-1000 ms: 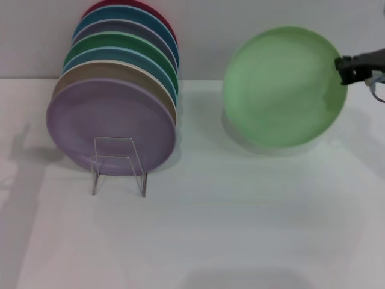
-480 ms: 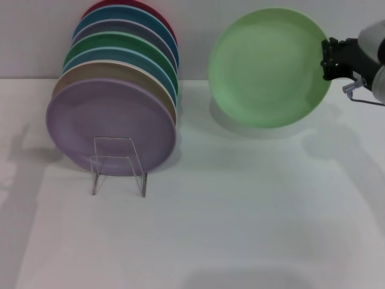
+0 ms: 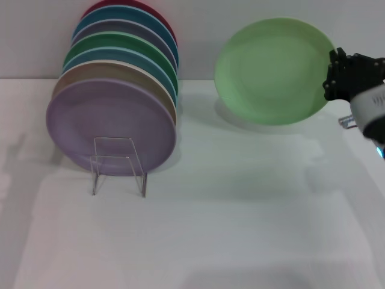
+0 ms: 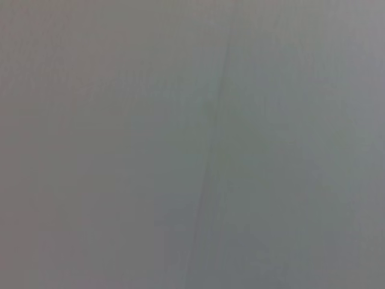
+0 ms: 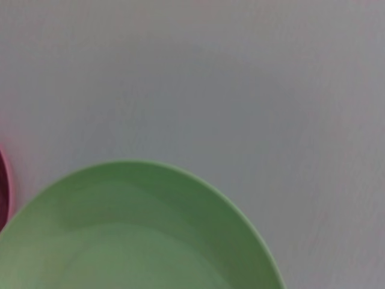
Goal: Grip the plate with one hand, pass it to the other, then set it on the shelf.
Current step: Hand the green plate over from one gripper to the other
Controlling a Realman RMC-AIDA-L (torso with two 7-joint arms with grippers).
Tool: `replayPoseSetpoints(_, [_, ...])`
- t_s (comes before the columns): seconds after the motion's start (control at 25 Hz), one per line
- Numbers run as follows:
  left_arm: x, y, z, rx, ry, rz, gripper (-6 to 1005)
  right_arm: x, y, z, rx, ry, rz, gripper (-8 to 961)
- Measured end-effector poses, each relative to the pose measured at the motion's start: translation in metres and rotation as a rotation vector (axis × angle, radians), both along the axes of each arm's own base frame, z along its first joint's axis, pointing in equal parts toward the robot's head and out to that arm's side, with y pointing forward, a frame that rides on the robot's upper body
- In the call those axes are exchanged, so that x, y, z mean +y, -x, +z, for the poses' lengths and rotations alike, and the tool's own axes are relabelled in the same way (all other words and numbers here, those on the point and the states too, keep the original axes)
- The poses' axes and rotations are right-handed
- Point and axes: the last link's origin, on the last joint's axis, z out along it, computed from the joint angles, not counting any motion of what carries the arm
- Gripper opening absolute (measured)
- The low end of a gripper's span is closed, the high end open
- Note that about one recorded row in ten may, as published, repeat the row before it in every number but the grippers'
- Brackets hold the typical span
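The pale mint-green plate hangs in the air at the back right, tilted with its face toward me. My right gripper is shut on its right rim. The plate also fills the lower part of the right wrist view. The shelf, a low clear wire rack, stands at the left and holds a row of upright plates, with a lavender plate in front. My left gripper is out of the head view; the left wrist view shows only a plain grey surface.
Behind the lavender plate stand a tan plate, a darker green plate and several blue and red ones. The white table stretches before the rack. A dark red plate edge shows in the right wrist view.
My right gripper has lifted the mint-green plate up and leftward, then settled it slightly right and tilted flatter. The arm has come farther into view. The rack is unchanged.
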Motion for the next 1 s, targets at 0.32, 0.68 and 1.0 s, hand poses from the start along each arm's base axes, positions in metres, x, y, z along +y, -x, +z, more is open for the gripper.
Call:
replayPoseSetpoints(0.32, [-0.016, -0.004, -0.010, 0.014, 0.033, -0.055, 783, -0.023, -0.008, -0.007, 0.053, -0.097, 0.098, 17])
replayPoseSetpoints(0.68, [-0.029, -0.014, -0.032, 0.029, 0.139, -0.116, 782, -0.033, -0.030, -0.013, 0.189, -0.102, 0.141, 17])
replayPoseSetpoints(1.0, [-0.043, -0.019, -0.045, 0.059, 0.207, -0.172, 780, -0.066, -0.031, -0.021, 0.245, -0.095, 0.219, 16])
